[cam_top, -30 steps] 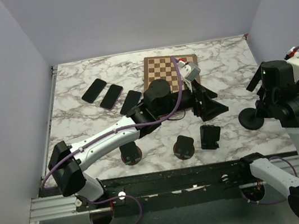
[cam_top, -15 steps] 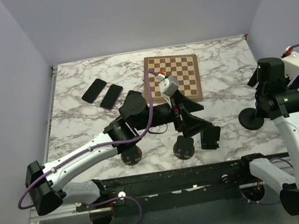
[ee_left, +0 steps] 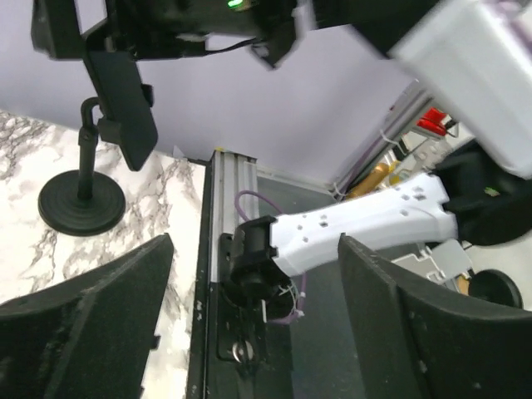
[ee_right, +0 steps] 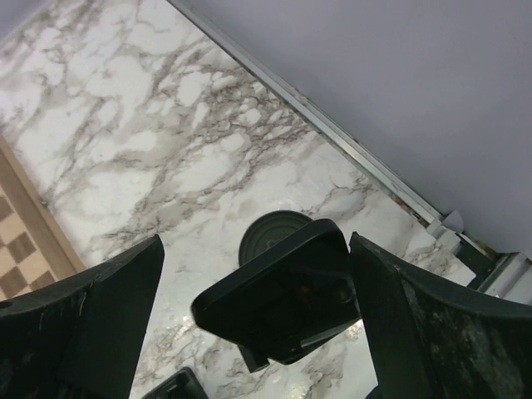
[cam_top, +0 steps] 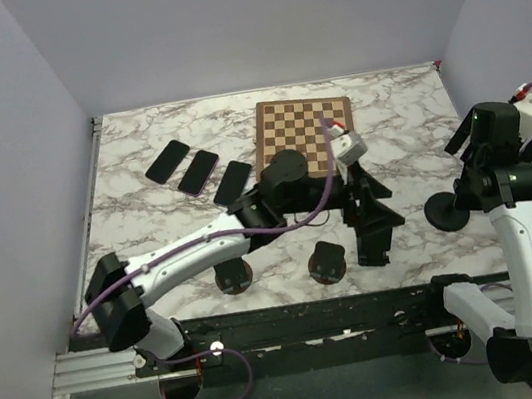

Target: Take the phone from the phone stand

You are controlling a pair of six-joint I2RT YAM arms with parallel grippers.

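The phone [ee_right: 283, 303] is a black slab with rounded corners and a dull face. It sits tilted in the cradle of the phone stand [ee_right: 270, 233], which has a thin post on a round disc foot. The stand is on the white, grey-veined marble table [ee_right: 166, 125], near its right edge. My right claw [ee_right: 256, 239] hangs over the phone with its 2 fingers spread wide and grips nothing. The phone lies in the gap between them, closer to one finger, and I cannot tell whether they touch. My left claw [ee_left: 254, 241] is also wide open and empty, well apart from the stand. Farther off lie a wooden chessboard [cam_top: 304, 136] and 3 loose phones [cam_top: 199, 172].
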